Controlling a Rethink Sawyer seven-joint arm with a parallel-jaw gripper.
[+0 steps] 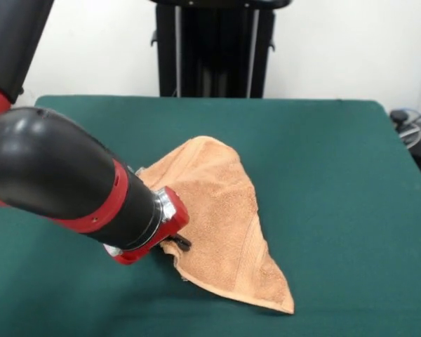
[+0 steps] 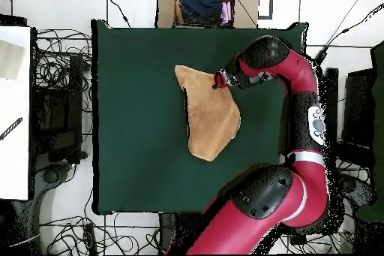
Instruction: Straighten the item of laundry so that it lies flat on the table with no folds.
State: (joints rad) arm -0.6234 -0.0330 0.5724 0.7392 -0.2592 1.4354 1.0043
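Note:
The item of laundry (image 1: 221, 217) is a peach-orange terry towel, folded over itself into a rough pointed leaf shape near the middle of the green table (image 1: 323, 161). From above, the towel (image 2: 210, 114) runs lengthwise, with one tip towards the far edge of the table (image 2: 135, 118). My gripper (image 1: 178, 244) is low at the towel's edge, mostly hidden behind the red and black wrist. The overhead view places the gripper (image 2: 220, 80) at the towel's upper right edge. Whether it holds the cloth is hidden.
A cardboard box (image 2: 206, 4) with dark clothes stands beyond the table's top edge in the overhead view. A white surface (image 2: 15, 110) and cables lie to its left. My arm (image 2: 300, 95) curves along the table's right side.

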